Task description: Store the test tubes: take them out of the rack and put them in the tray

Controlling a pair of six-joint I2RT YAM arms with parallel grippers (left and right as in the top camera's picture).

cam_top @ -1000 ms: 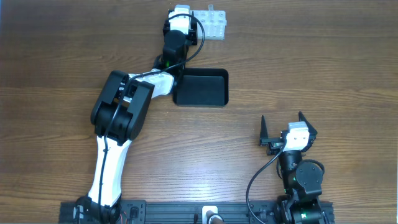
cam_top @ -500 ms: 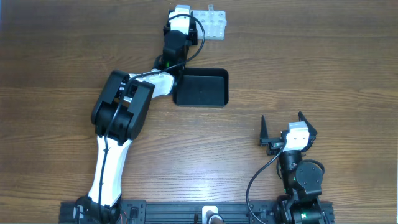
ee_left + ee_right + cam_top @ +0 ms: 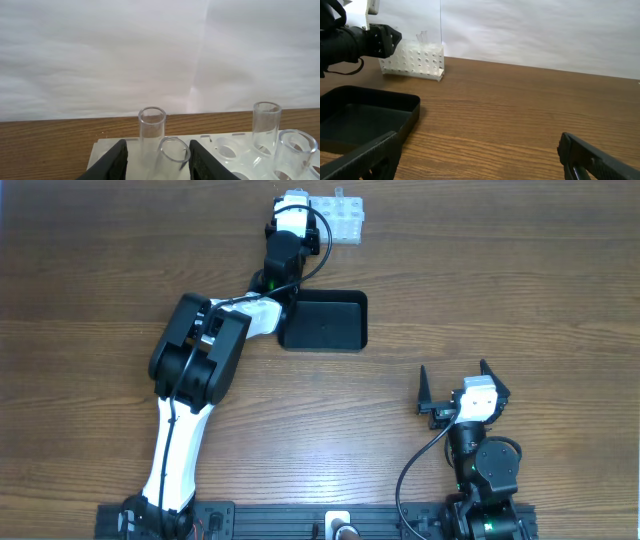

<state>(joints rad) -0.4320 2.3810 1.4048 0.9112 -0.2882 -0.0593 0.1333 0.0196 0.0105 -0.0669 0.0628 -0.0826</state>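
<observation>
A white rack [image 3: 340, 220] stands at the far edge of the table with clear test tubes upright in it. My left gripper [image 3: 300, 205] is at the rack's left end. In the left wrist view its open fingers [image 3: 116, 159] flank one tube [image 3: 173, 154], with a second tube [image 3: 151, 124] just behind and more tubes [image 3: 266, 125] farther along the rack [image 3: 220, 147]. The black tray [image 3: 325, 320] lies nearer than the rack and holds nothing. My right gripper [image 3: 455, 392] stands open near its base, holding nothing.
In the right wrist view the tray [image 3: 367, 112] lies ahead, with the rack [image 3: 412, 60] and the left gripper [image 3: 370, 40] beyond it. Bare wooden table [image 3: 500, 290] spreads to the right of the tray. A white wall backs the far edge.
The left arm has shifted very slightly toward the rack. The right arm has not moved.
</observation>
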